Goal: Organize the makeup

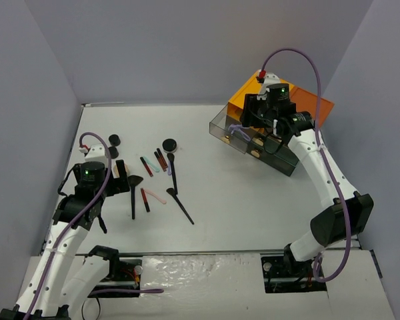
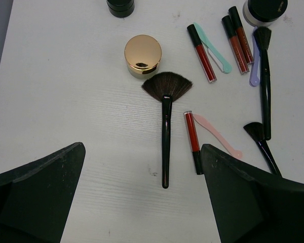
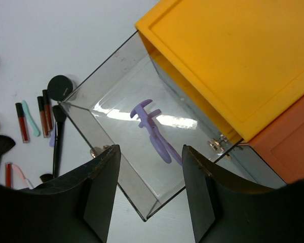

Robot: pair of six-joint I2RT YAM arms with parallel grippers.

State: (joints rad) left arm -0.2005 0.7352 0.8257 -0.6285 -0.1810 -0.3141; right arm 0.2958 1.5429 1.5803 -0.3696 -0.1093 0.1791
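**Makeup, loose lot.** Lies on the left half of the white worktop point(image 2: 61, 101).
- Fan brush point(image 2: 165, 131): flat, with its bristles pointing away from the left arm's base.
- Compact point(image 2: 143, 54): round, gold-tan, lid on. It sits just beside the fan bristles; whether they touch cannot be told.
- Red stick point(image 2: 193, 139): just right of the fan brush handle and roughly parallel to it.
- Pink stick point(image 2: 218, 136): angled, just right of the red stick.
- Far row: capped red stick point(image 2: 201, 53) with a teal stick point(image 2: 213, 48) against it, then a red pair point(image 2: 238, 35) side by side.
- Long brush point(image 2: 265, 86): its head is near the lidded jar point(image 2: 263, 10), and a lilac stick point(image 2: 254, 66) lies along its left side.
- Angled brush point(image 2: 261, 147): its bristles meet the long brush's handle end.
- Small jar point(image 1: 115, 140): black, near the left wall, with a twin just beside it.

**Makeup, stowed.** A purple eyelash curler lies alone on the floor of the clear drawer point(image 3: 99, 68). The drawer is pulled out of the orange-topped box point(image 3: 228, 55) at the worktop's far right.

**Left pincer** point(image 2: 142, 147): spread wide and holding nothing. It sits above the worktop, with the fan brush handle between its fingers in the wrist view.

**Right pincer** point(image 3: 149, 149): partly spread and holding nothing, above the open drawer.
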